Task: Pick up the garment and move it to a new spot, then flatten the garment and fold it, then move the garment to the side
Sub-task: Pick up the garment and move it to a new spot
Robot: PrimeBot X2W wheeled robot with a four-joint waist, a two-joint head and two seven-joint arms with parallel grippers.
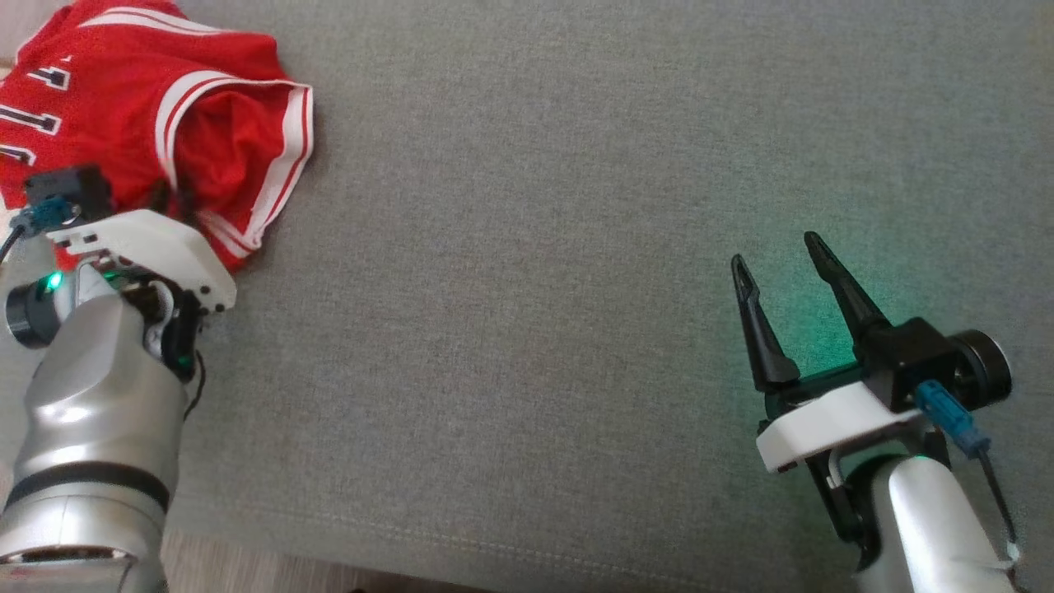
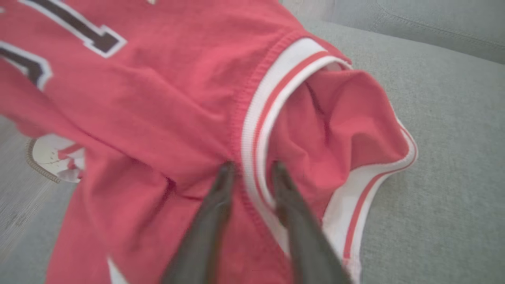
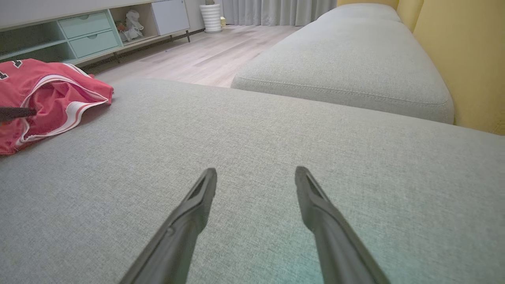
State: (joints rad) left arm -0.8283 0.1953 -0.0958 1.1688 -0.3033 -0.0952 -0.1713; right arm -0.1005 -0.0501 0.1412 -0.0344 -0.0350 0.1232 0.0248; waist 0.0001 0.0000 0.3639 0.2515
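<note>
Left gripper [image 2: 253,165] stands narrow, its two fingers either side of the white-and-red trim [image 2: 252,130] of the garment [image 2: 158,98]; whether they pinch it we cannot tell. We see the red garment crumpled at the far left edge of the grey cushion [image 1: 535,247], the wood floor [image 3: 197,55] just beyond. Rightward, open cushion stretches to the near seam [image 1: 412,535]. Our right gripper [image 1: 775,248] hangs wide, well apart from the cloth. Its wrist view adds a second cushion [image 3: 347,67] and a yellow panel [image 3: 461,59]; the left wrist view brings the trim's ribbing close
</note>
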